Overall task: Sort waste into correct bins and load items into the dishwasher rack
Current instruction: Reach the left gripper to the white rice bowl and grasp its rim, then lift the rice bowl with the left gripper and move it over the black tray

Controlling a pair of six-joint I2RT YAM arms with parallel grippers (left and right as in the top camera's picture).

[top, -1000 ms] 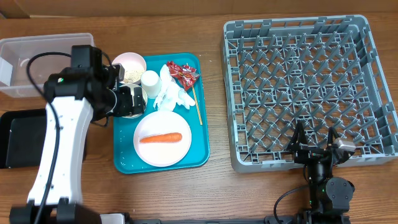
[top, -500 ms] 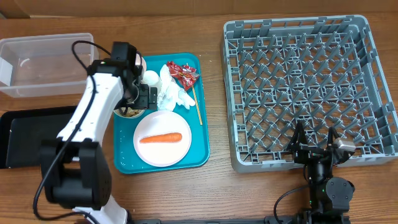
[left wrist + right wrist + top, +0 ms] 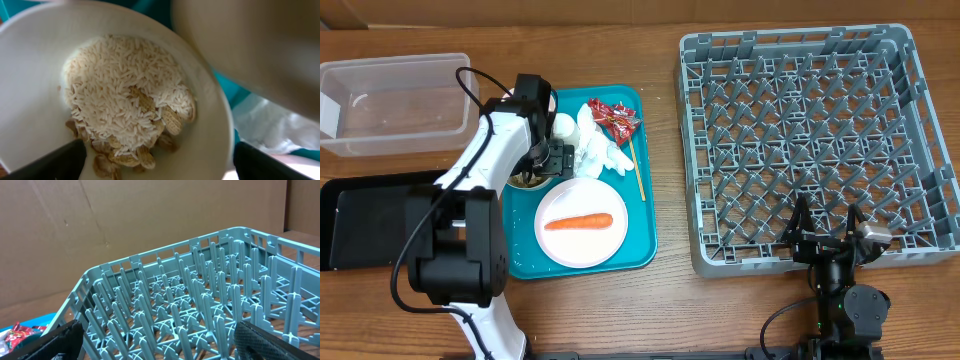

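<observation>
My left gripper (image 3: 533, 168) hangs open over the upper left of the teal tray. In the left wrist view its fingers (image 3: 50, 165) stand wide apart around a white bowl (image 3: 30, 100) of beige rice and husk scraps (image 3: 125, 110). A second bowl (image 3: 549, 99) and a small cup (image 3: 563, 125) sit just behind it. An orange carrot (image 3: 578, 222) lies on the flat plate (image 3: 570, 252). Crumpled napkins (image 3: 600, 152), a red wrapper (image 3: 613, 116) and a chopstick (image 3: 634, 168) lie at the tray's back. My right gripper (image 3: 825, 215) stands open and empty at the grey rack's (image 3: 820, 140) near edge.
The clear tub (image 3: 395, 100) stands at the back left, with the black tray (image 3: 370, 215) in front of it. The teal tray (image 3: 630, 255) sits between them and the rack. Bare wooden table lies in front of the tray and rack.
My left arm has come down over the tray's upper left corner, with its gripper over the scrap bowl. The right arm has not moved.
</observation>
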